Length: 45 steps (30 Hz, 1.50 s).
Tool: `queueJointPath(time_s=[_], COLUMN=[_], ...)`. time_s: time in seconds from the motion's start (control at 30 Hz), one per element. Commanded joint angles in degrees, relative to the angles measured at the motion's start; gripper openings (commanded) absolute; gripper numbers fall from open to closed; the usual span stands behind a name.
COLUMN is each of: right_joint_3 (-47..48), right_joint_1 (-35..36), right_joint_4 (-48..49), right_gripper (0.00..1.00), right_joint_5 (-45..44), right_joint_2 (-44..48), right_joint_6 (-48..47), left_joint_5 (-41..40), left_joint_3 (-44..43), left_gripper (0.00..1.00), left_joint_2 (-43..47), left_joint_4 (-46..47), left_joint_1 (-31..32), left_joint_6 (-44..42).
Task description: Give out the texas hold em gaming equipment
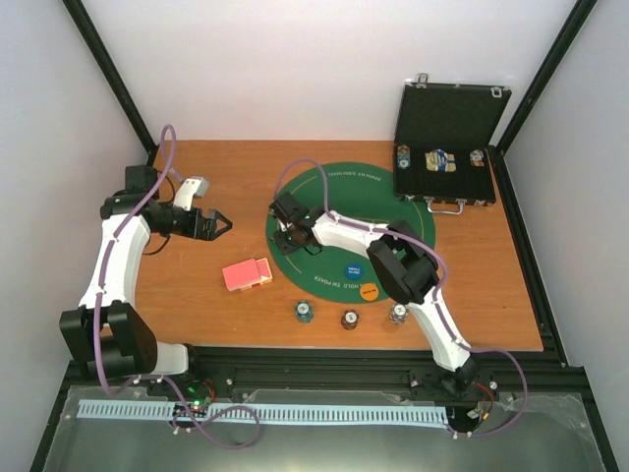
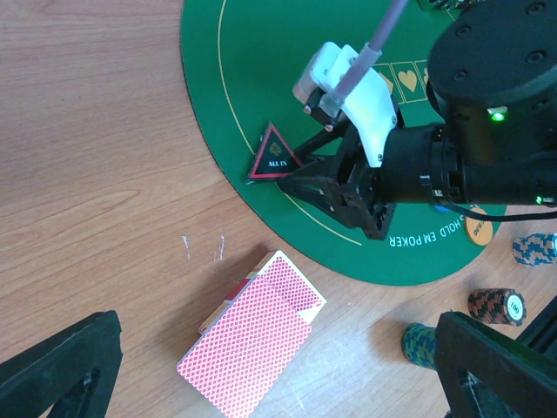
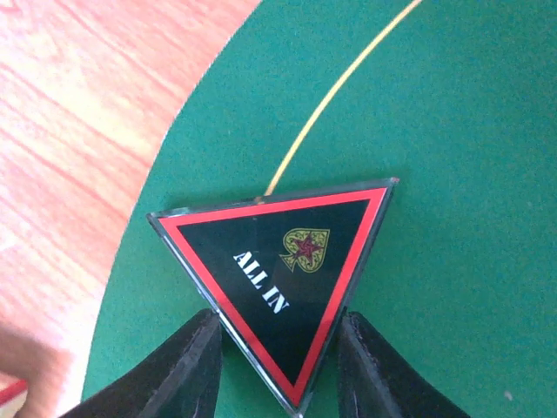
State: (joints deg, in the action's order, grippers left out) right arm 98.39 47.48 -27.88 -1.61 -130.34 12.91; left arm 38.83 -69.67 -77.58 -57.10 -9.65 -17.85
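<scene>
Both right gripper [image 3: 277, 324] fingers [image 3: 174, 374] pinch the ALL IN triangle [image 3: 278, 261] by its near corner, body ahead of the jaws on the green mat [image 3: 452, 131]. Open the fingers, leave it on the mat; left gripper [image 2: 278, 366] gapes wide, empty.

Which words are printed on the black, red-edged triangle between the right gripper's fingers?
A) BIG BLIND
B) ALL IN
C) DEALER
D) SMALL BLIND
B: the right wrist view shows white letters reading ALL IN across the triangle, with the right gripper flanking its near corner.
</scene>
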Motion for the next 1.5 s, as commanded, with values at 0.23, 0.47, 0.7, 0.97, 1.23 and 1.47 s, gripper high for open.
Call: queueJointPath(time_s=[0.23, 0.47, 0.7, 0.97, 1.23, 1.47], right_joint_3=[2.6, -7.3, -24.3, -41.8, -47.7, -49.1], right_joint_1=[-2.0, -2.0, -2.1, -2.1, -2.1, -2.1], right_joint_4=[-4.3, -3.1, -4.1, -2.3, 1.6, 2.3], right_gripper=[0.43, 0.60, 0.77, 0.83, 0.83, 0.79], right_joint_5=[0.2, -3.1, -5.5, -5.2, -0.7, -3.0], right_joint_2=[-1.0, 11.1, 26.4, 38.9, 41.7, 42.5], right_joint_6=[0.6, 3.3, 9.4, 14.0, 15.2, 15.1], left_joint_5=[0.3, 0.7, 2.2, 4.0, 3.6, 4.2], left_joint_3=[-1.9, -2.2, -2.8, -2.8, -3.8, -4.8], left_gripper=[1.00, 1.00, 1.00, 1.00, 1.00, 1.00], left_joint_2=[1.4, 1.7, 1.9, 1.0, 1.3, 1.4], left_joint_4=[-0.6, -0.9, -1.1, -1.2, -3.3, -4.1], left_joint_1=[-0.3, -0.3, -0.3, -0.3, -0.3, -0.2], left_joint_6=[0.2, 0.5, 0.4, 0.9, -0.6, -0.5])
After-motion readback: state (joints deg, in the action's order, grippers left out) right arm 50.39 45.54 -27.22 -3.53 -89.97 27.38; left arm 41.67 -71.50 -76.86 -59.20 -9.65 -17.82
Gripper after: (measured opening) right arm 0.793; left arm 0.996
